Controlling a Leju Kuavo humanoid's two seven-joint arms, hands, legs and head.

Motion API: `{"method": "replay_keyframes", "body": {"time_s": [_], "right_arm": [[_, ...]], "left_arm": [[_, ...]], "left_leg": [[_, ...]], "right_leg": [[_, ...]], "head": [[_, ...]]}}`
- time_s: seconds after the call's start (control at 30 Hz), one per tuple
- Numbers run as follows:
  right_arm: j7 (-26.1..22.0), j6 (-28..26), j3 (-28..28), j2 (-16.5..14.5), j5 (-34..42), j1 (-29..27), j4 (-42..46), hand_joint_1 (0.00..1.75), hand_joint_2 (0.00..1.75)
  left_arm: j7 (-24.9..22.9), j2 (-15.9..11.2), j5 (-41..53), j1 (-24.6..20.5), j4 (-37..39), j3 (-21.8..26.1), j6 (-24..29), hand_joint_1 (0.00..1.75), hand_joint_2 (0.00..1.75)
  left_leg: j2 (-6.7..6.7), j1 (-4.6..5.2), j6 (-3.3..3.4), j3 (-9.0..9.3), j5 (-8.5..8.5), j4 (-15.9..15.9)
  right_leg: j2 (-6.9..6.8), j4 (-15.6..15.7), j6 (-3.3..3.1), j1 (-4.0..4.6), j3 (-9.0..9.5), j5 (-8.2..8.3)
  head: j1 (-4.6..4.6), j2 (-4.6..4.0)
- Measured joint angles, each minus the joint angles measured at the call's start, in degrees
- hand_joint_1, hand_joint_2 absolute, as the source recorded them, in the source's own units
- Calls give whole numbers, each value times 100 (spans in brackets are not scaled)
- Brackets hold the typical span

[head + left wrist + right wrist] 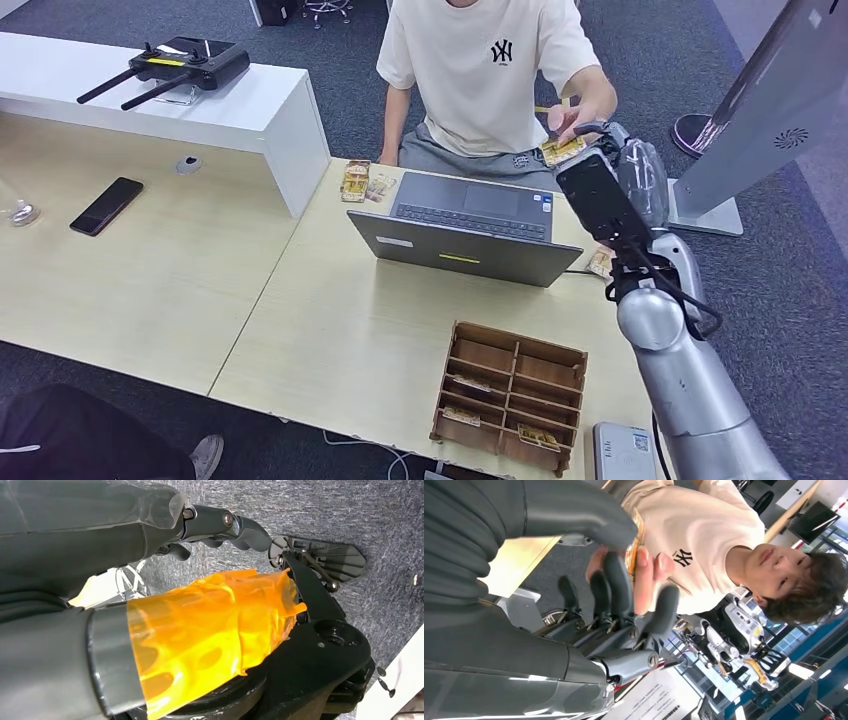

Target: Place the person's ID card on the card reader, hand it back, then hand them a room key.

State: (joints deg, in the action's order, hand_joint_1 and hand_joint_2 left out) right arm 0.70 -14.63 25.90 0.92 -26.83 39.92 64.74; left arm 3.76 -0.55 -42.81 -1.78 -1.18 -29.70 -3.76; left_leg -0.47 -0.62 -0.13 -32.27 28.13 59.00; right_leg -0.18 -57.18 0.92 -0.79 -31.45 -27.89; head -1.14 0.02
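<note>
The right hand [624, 605] is up at the person's hand [572, 118], thumb and fingers [616, 582] closing around the ID card [563, 150], which the person also holds. The card looks thin, stiff, light and a bit slick, so an edge pinch makes sense. The left hand [220, 525] hangs over carpet, fingers open and empty. The shirt [480, 70] has an NY logo.

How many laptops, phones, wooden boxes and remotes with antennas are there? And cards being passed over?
Laptop: 1
Phone: 1
Wooden box: 1
Remote with antennas: 1
Card between the person's fingers and the right robot hand: 1
Total: 5
</note>
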Motion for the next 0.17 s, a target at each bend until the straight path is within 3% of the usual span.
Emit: {"method": "replay_keyframes", "body": {"time_s": [0.17], "right_arm": [[3, -2, 11, -45, -16, -19, -73, 0, 175]], "left_arm": [[0, 3, -42, -15, 0, -3, 2, 0, 0]], "left_leg": [[1, 0, 0, 1, 0, 0]], "right_leg": [[1, 0, 0, 1, 0, 0]], "head": [[-1, 0]]}}
